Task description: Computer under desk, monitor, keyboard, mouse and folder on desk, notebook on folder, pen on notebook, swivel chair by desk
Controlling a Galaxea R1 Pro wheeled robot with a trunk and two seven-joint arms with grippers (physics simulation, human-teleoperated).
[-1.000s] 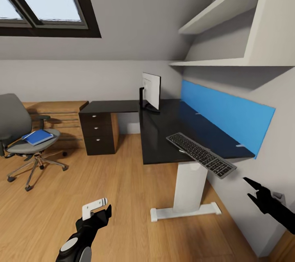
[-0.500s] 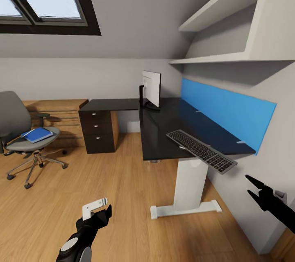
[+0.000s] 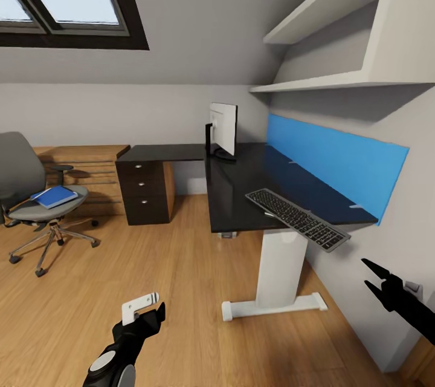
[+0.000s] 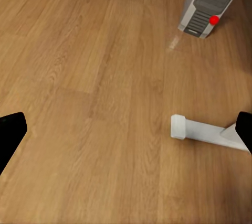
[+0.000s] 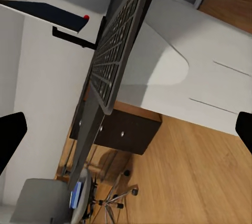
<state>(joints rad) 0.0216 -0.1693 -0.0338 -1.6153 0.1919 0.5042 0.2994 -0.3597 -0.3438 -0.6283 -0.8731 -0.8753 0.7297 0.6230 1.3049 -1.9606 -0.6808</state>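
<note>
Two grippers hang low and empty: the left gripper (image 3: 145,308) over bare wood floor (image 3: 181,290), the right gripper (image 3: 377,278) near the right wall, both with fingers spread. On the black desk (image 3: 241,181) the monitor (image 3: 223,130) stands at the far corner, while the keyboard (image 3: 296,219) lies at the near right end, jutting past the edge. Far left, the blue folder (image 3: 54,196) rests on the seat of the swivel chair (image 3: 27,193), well apart from the desk. From the left wrist, the computer (image 4: 210,2) stands on the floor beyond the desk's white foot (image 4: 202,129).
</note>
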